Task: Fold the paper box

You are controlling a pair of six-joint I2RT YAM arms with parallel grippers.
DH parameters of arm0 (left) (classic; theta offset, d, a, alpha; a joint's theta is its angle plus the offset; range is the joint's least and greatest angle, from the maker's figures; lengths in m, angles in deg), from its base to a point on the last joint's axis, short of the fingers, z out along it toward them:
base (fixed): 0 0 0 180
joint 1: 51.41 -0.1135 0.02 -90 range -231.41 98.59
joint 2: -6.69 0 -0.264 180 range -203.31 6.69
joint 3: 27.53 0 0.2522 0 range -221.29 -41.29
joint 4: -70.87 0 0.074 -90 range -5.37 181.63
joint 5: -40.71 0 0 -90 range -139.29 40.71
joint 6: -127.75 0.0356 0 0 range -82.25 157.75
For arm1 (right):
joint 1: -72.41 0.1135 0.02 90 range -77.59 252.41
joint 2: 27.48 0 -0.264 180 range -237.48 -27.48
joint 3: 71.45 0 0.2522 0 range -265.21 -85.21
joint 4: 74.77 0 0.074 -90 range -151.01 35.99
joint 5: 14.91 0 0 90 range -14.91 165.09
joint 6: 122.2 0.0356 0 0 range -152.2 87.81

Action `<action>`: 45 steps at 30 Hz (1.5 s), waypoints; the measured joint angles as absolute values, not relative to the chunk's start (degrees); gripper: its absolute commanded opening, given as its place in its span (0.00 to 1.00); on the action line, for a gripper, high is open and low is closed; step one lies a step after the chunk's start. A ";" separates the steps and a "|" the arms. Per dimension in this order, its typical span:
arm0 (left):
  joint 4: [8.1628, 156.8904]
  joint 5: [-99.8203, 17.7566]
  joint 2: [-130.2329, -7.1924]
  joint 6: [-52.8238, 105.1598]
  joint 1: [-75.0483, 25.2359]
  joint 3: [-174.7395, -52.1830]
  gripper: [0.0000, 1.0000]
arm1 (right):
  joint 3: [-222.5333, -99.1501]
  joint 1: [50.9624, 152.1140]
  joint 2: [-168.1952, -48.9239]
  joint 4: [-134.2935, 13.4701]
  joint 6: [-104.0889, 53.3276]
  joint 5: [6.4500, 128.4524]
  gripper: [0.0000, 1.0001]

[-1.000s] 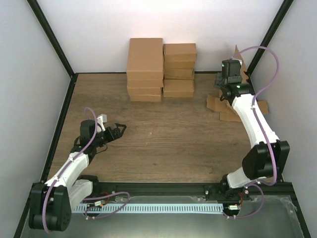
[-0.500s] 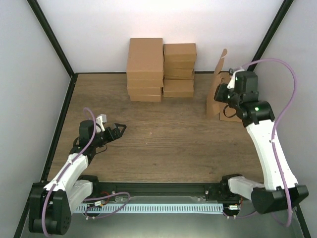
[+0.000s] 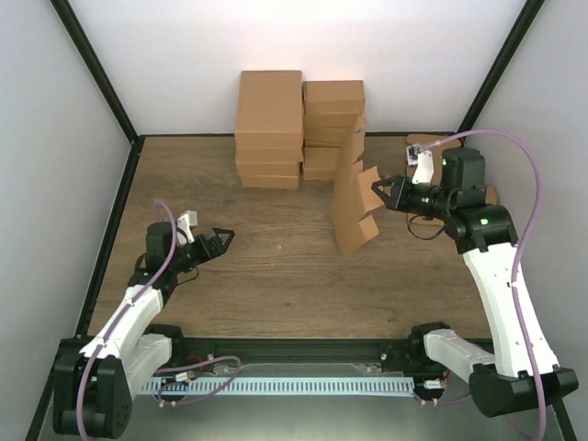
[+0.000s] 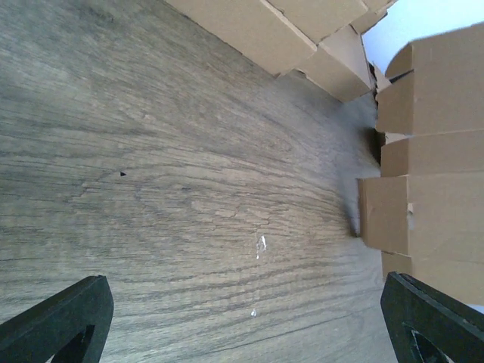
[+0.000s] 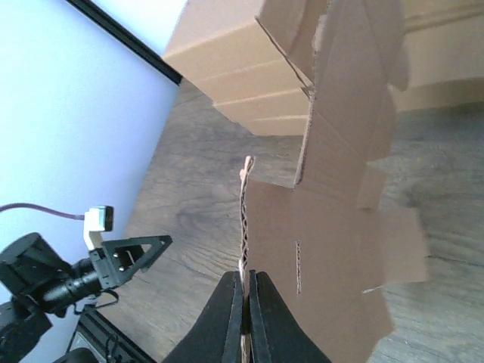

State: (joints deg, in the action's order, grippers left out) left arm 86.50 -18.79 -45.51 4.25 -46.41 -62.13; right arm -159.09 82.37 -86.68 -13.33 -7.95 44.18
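Nearest, the left claw (image 3: 217, 243) sat spread wide just above the wood-grain worktop (image 3: 294, 294), probably waiting to help. Farther in, the right claw (image 3: 380, 195) pinched one edge of the flat brown kraft cardboard die-cut sheet (image 3: 350, 207). The sheet hung upright beside the bare middle, where there was room to fold it. Behind it, stacked brown ready-made cartons (image 3: 269, 129) crowded the back edge.

No words, numbers or signs can be read. Plain brown: paper box (image 3: 349, 207), stacked cartons (image 3: 269, 119) at far side. Small white tag (image 3: 188, 220) on left arm too small to read.
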 measured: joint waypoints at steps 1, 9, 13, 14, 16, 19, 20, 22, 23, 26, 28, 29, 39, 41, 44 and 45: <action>86.72 -18.77 -45.42 4.25 -46.35 -62.33 1.00 | -160.45 82.37 -86.68 -12.63 -7.81 43.94 0.02; 88.18 -18.81 -42.74 4.30 -46.21 -62.77 1.00 | -180.65 82.37 -88.23 -7.05 -8.82 54.64 0.01; 88.60 -18.81 -42.52 4.30 -46.21 -62.90 1.00 | -186.39 82.37 -86.70 -4.82 -10.13 64.48 0.01; 88.66 -18.81 -42.54 4.30 -46.21 -62.94 1.00 | -186.74 82.37 -86.53 -4.52 -10.39 65.73 0.01; 88.73 -18.81 -42.60 4.30 -46.21 -63.03 1.00 | -188.08 82.37 -86.24 -2.97 -11.14 70.03 0.01; 88.93 -18.81 -42.87 4.30 -46.19 -63.31 1.00 | -190.28 82.37 -87.20 -0.43 -12.69 73.75 0.01; 88.97 -18.81 -42.85 4.30 -46.17 -63.38 1.00 | -190.53 82.37 -87.68 0.29 -13.19 73.79 0.01; 89.01 -18.84 -42.85 4.30 -46.13 -63.40 1.00 | -190.37 82.37 -88.84 1.80 -13.74 72.44 0.01; 89.03 -18.88 -42.85 4.30 -46.11 -63.40 1.00 | -189.91 82.37 -89.50 2.39 -13.93 71.02 0.01; 89.01 -19.08 -42.87 4.27 -46.11 -63.40 1.00 | -184.14 82.37 -90.61 2.32 -15.05 63.45 0.01; 88.97 -19.16 -42.89 4.25 -46.11 -63.40 1.00 | -177.26 82.98 -90.79 1.54 -15.27 56.87 0.14; 88.95 -19.21 -43.00 4.25 -46.08 -63.40 1.00 | -172.69 84.36 -91.09 0.31 -15.00 53.46 0.37; 88.25 -18.57 -44.70 3.73 -44.73 -63.42 1.00 | -150.88 96.66 -89.59 -17.02 -7.44 35.91 1.00; 88.05 -18.31 -44.99 3.75 -43.29 -63.53 1.00 | -151.07 96.62 -89.87 -18.05 -7.46 38.69 1.00; 87.81 -18.64 -45.51 3.66 -40.25 -63.62 1.00 | -149.83 96.53 -91.77 -19.73 -7.31 43.89 1.00; 87.68 -18.94 -45.75 3.53 -39.18 -63.62 1.00 | -147.99 96.31 -92.14 -21.17 -7.16 45.62 1.00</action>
State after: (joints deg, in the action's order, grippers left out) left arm 87.68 -18.94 -45.75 3.53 -39.18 -63.62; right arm -147.99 96.31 -92.14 -21.17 -7.16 45.62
